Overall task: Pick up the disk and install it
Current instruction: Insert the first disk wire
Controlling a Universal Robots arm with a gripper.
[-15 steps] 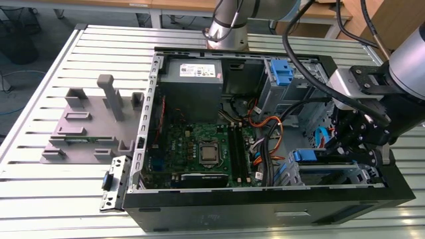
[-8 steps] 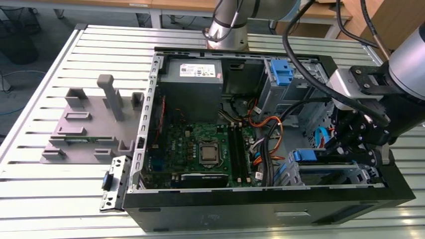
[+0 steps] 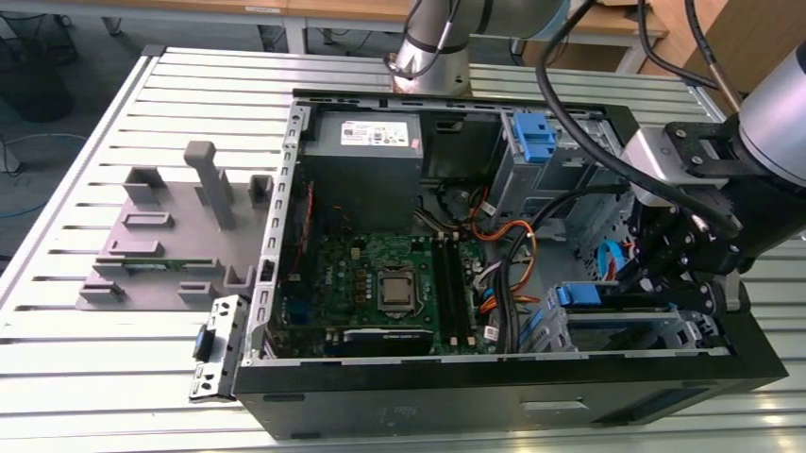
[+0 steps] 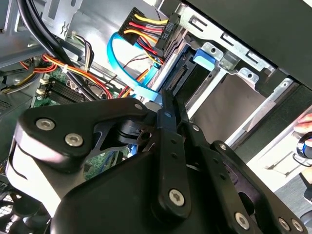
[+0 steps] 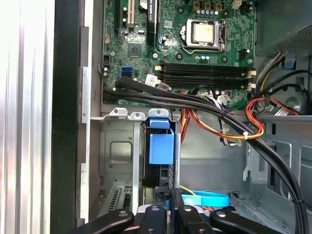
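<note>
- The arm reaches down from the exterior view's right, with black cables looped along it.
- The wrist points downward.
- The gripper hangs low, its black linkage bars drawn close together in both wrist views.

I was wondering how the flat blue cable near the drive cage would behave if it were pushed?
The flat blue cable would probably flex aside rather than resist, since it is a thin ribbon hanging in a loose loop. It likely weighs little and might spring partly back. A hard pull could strain its ends, which I cannot see clearly.
</note>
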